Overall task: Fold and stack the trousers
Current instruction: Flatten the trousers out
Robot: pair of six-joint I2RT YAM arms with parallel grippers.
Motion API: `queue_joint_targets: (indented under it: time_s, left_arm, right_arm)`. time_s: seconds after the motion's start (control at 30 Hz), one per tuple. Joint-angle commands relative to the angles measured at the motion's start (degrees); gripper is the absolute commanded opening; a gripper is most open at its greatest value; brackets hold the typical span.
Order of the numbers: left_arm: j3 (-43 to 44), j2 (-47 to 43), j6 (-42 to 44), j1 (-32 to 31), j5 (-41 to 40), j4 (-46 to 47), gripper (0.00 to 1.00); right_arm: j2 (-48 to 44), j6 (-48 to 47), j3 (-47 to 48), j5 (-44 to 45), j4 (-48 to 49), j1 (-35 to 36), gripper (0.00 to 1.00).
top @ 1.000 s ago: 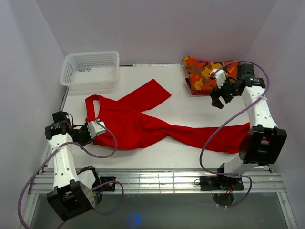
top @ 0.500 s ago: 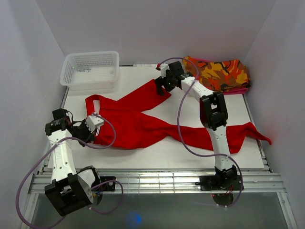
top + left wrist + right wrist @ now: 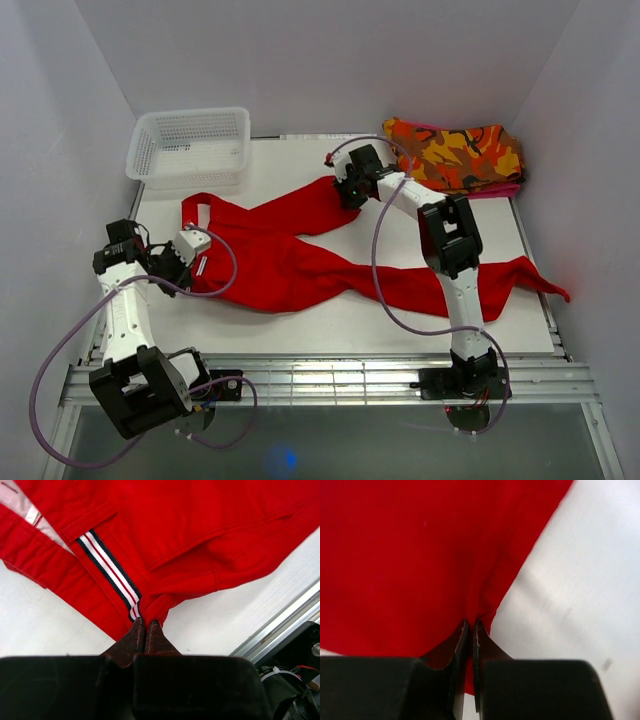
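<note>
The red trousers (image 3: 290,265) lie spread across the white table, waist at the left, one leg running up to the back centre and the other out to the right edge. My left gripper (image 3: 190,262) is shut on the waistband corner (image 3: 145,611), beside a striped ribbon. My right gripper (image 3: 350,192) reaches far across and is shut on the hem edge of the upper leg (image 3: 480,611). The red cloth (image 3: 410,555) fills most of the right wrist view.
A white mesh basket (image 3: 190,145) stands at the back left. A folded orange-red-yellow camouflage garment (image 3: 455,155) lies at the back right. The table's metal front rail (image 3: 330,375) runs along the near edge, and one trouser leg overhangs the table's right side.
The right arm swung from the camouflage garment across to the upper trouser leg's end, and its jaws went from open to shut on the hem. The left gripper shifted slightly with the waistband.
</note>
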Motion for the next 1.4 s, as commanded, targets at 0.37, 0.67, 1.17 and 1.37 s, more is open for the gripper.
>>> queue_joint_targets:
  time_s: [0.37,0.67,1.17,1.37]
  left_arm:
    - [0.16,2.45,4.32,2.79,-3.56,3.16,0.00]
    - [-2.31,9.38,7.92,10.96,-13.66,4.21,0.00]
    - [21.83,14.30,-0.14,13.34,17.41,-3.18,0.89]
    - [24.24,21.69,-27.24,-1.85,19.99,13.55,0.89]
  right_arm:
    - [-47.15,-5.56,-31.95,-0.10,-13.40,-21.10,0.08]
    - [-57.01,-18.65,-43.19,1.21,-18.59,-33.68,0.08]
    - [-63.52,-26.83,-52.52,1.56,-17.63,-35.09,0.08]
    - [-63.88,-27.10,-51.47,-0.45,-17.01,-35.18,0.08]
